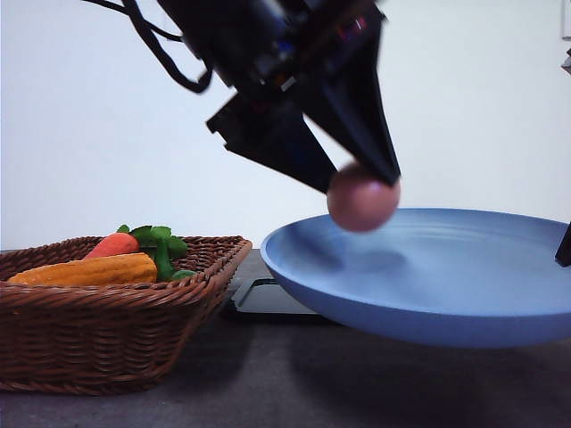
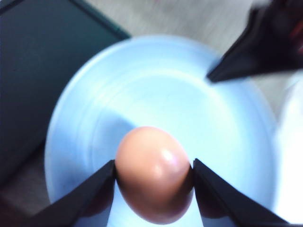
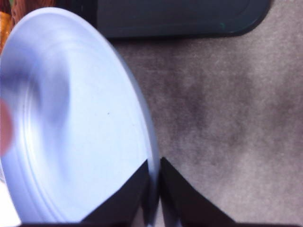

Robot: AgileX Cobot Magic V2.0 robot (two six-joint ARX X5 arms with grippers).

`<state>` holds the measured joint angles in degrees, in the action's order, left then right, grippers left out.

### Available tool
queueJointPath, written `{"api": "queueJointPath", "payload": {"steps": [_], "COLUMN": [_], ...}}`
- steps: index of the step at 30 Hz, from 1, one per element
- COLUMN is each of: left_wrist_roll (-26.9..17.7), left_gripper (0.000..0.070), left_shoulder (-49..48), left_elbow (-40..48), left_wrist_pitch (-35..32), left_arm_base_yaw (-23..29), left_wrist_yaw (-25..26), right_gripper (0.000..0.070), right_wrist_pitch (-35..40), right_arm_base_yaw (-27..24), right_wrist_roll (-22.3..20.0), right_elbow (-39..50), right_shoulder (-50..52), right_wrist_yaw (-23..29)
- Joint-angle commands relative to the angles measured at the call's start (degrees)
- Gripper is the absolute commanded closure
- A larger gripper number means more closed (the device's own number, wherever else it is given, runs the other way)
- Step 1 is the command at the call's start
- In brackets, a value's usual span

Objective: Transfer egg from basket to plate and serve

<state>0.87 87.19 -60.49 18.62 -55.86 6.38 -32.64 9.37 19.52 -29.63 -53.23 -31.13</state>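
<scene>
Egg [image 2: 154,172] is clamped in the left gripper [image 2: 154,171] above the plate [image 1: 464,267], which the right gripper [image 3: 154,187] holds by its rim, raised off the tabletop [image 1: 268,383]. Lower close to the plate floor before releasing, since the egg will likely roll. Basket [image 1: 107,330] holds a carrot [image 1: 111,244], corn [image 1: 89,269] and greens [image 1: 161,241].
</scene>
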Motion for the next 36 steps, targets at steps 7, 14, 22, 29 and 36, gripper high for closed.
{"api": "queueJointPath", "payload": {"steps": [7,14,22,29,36], "left_wrist_roll": [-3.9,-3.4,-0.6,0.0,0.0], "left_gripper": [0.0513,0.0448,0.0332,0.0332,0.0332], "left_shoulder": [4.4,4.9,2.1,-10.0,-26.4], "left_elbow": [-1.0,-1.1,-1.9,-1.9,-1.9], "left_wrist_pitch": [-1.1,-1.1,0.8,3.1,6.2], "left_arm_base_yaw": [-1.7,-1.8,-1.8,-1.6,-1.5], "left_wrist_yaw": [-1.1,-0.9,0.9,-0.8,-7.4], "right_gripper": [0.0700,0.0700,0.0700,0.0700,0.0700], "right_wrist_pitch": [-0.2,-0.9,-1.9,-1.4,2.9], "right_arm_base_yaw": [0.3,0.3,0.2,-1.5,-4.9], "right_wrist_roll": [-0.5,-0.5,-0.2,-0.3,-1.9], "right_elbow": [-0.3,-0.3,-0.3,-1.4,-6.4], "right_shoulder": [-0.2,-0.2,-0.8,-6.2,-14.2], "right_wrist_yaw": [-0.6,-2.1,-3.9,-3.8,-3.8]}}
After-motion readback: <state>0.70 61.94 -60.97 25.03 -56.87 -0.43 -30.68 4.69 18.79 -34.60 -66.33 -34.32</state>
